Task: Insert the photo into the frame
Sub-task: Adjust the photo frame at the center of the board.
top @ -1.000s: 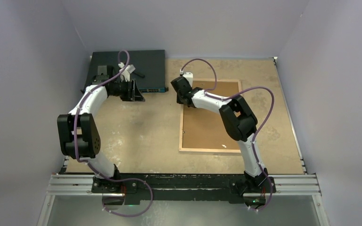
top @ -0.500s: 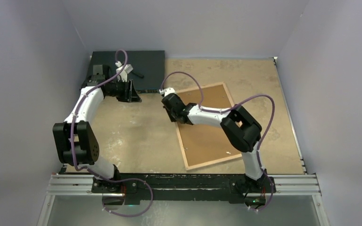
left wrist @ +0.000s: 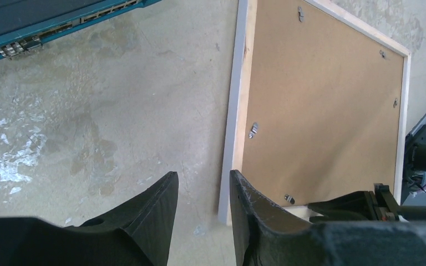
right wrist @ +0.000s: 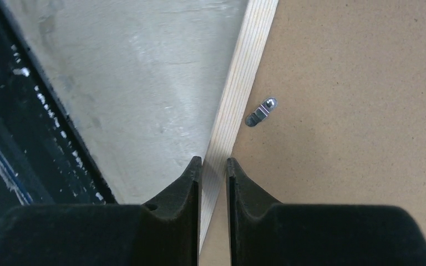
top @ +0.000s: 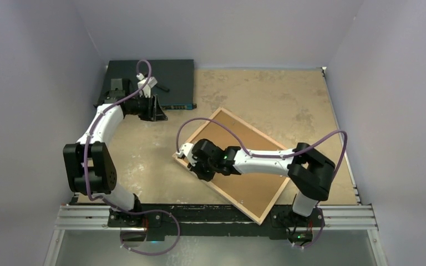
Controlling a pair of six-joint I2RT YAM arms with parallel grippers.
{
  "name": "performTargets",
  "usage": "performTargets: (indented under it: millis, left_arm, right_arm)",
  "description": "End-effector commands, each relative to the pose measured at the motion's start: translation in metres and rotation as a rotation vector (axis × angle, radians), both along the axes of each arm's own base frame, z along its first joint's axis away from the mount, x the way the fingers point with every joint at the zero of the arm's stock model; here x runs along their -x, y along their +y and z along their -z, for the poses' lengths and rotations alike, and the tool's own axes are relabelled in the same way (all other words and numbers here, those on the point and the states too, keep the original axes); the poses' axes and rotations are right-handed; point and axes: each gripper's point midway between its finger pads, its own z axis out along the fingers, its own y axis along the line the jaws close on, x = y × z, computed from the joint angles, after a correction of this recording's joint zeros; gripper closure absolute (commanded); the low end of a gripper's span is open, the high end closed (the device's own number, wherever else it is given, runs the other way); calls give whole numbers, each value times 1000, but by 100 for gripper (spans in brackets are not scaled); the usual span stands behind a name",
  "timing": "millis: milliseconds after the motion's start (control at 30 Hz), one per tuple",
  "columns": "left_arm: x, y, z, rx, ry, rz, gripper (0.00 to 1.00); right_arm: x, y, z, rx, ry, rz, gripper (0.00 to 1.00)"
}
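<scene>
**Frame** (left wrist: 239,100): lies back-up on the table (top: 161,144), right of centre and skewed. One corner points left and another reaches the near edge. The brown board (top: 249,138) is seated in it, held by small metal clips (right wrist: 260,112).

**Photo:** not visible in any view, so its place cannot be stated.

**Right gripper** (right wrist: 213,162): sits at the frame's left corner, over the wooden rim. The fingers are almost together, with a narrow gap that shows the rim. I cannot tell whether they pinch the rim or only bear down on it.

**Left gripper** (left wrist: 201,177): sits far left, by the dark box (top: 172,77), well apart from the frame. The fingers are parted and hold nothing.

**Handling, as judged:**
- The frame looks stiff and fairly light, so it should slide and pivot readily on the table.
- The pane, presumably face-down, is the fragile part — avoid heavy downward load or dropping a corner.
- Lying flat, the frame gives little grip from above. The thin rim at a corner or outer edge is the best hold.
- The clips are small and must be turned before the board lifts — fingertip work.
- The board is thin and probably flexes.
</scene>
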Motion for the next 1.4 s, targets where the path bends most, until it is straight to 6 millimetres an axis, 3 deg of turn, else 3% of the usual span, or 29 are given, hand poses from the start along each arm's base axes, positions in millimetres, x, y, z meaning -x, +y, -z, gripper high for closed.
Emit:
performTargets:
  millis: [0,267,433,567,667,733,800,933,1000,1133,1233,1367]
  left_arm:
    - [-2,-5,16,8,9,8,62]
    - [15,-15,56,-32,68,42,62]
    - [17,-11,67,-59,87,42,62]
    - [19,-7,68,-90,82,37,63]
    - [19,-2,68,-118,75,25,63]
    - [18,2,69,-140,76,9,64]
    - [19,5,71,-153,81,2,64]
    - [22,10,74,-166,90,2,64]
    - [23,15,73,-170,89,2,65]
    - [28,29,70,-192,98,39,65]
    - [41,40,76,-228,117,98,65]
    - [69,42,94,-250,166,215,66]
  right_arm:
    - [17,15,-31,-71,-32,-182,97]
    - [24,40,-26,-61,-65,-304,88]
    - [55,72,-7,-20,-62,-418,89]
    - [68,82,-4,-26,-75,-449,90]
    - [71,77,-3,-12,-95,-448,89]
    - [66,68,-1,27,-114,-400,83]
    - [61,57,-5,53,-102,-319,72]
    - [44,46,-33,-18,-107,-160,48]
    - [31,34,-43,-62,-81,-54,40]
    - [2,1,-52,-101,-68,125,38]
    - [5,0,-80,-225,-46,176,36]
    - [-1,-4,-96,-325,0,298,35]
